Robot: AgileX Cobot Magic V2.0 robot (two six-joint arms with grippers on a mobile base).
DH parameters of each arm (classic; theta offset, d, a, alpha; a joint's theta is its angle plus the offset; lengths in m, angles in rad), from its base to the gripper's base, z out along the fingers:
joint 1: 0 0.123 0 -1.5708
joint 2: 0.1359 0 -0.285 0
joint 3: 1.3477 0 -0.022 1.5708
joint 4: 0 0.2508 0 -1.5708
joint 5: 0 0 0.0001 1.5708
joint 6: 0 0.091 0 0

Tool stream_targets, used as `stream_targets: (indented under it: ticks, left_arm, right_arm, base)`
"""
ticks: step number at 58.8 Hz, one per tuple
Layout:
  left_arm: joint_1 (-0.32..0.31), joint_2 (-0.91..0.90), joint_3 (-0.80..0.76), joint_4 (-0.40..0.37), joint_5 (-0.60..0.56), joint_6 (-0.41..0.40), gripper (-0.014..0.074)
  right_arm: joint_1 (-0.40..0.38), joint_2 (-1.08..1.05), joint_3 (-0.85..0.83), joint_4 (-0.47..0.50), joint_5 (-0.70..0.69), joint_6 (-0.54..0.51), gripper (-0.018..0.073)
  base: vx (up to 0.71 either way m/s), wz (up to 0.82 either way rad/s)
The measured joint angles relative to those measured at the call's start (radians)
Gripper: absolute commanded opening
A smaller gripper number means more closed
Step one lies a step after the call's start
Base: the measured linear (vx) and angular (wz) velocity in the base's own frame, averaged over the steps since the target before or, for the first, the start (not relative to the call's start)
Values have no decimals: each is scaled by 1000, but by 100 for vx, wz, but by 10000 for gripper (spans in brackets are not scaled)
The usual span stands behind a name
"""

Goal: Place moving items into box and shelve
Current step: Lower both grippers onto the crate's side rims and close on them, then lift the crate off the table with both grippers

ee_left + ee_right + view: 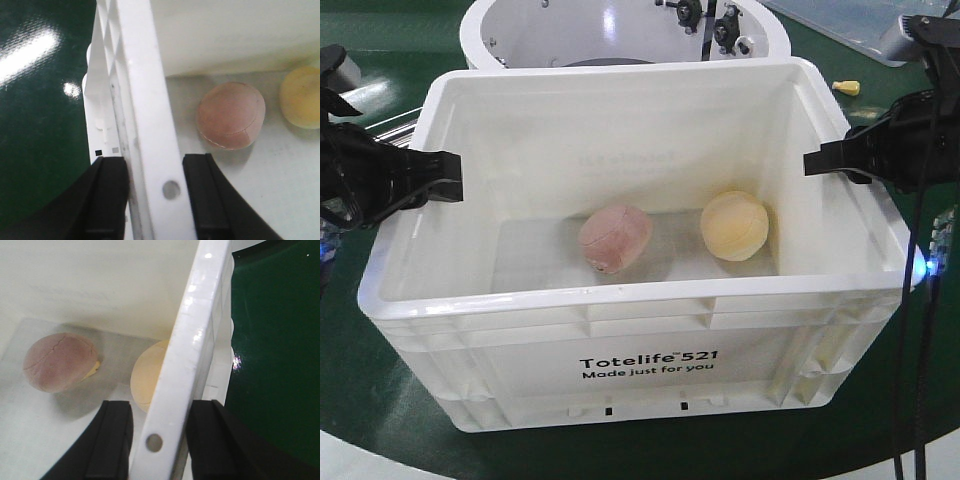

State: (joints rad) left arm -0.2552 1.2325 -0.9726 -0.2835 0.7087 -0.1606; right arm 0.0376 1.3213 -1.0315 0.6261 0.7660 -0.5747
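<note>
My left claw is squeezing the left wall of the white box, one finger inside, one outside. My right claw is squeezing the right wall the same way. A pink ball and a yellow ball are lying inside.

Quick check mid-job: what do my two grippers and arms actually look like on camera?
Both the left gripper and the right gripper are matte black, stark against the white box. Their fingers are flat, blocky pads with squared tips and no visible markings. Black cables hang by the right arm, and a small blue light glows low beside each arm.
</note>
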Motion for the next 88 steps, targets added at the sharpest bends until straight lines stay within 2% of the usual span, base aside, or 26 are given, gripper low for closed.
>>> stream_targets:
  ticks: [13, 33, 60, 88]
  left_arm:
    - [0, 12, -36, 18, 23, 11, -7]
    - [0, 25, -182, 67, 118, 30, -6]
    - [0, 24, -328, 56, 213, 43, -6]
    - [0, 24, -341, 56, 244, 45, -6]
  right_arm:
    - [0, 2, 0, -3, 2, 4, -8]
    - [1, 3, -46, 4, 16, 7, -7]
    - [0, -112, -107, -17, 14, 25, -6]
    - [-2, -121, -107, -18, 20, 28, -6]
  base:
    - [0, 0]
    - [0, 0]
    - [0, 0]
    - [0, 0]
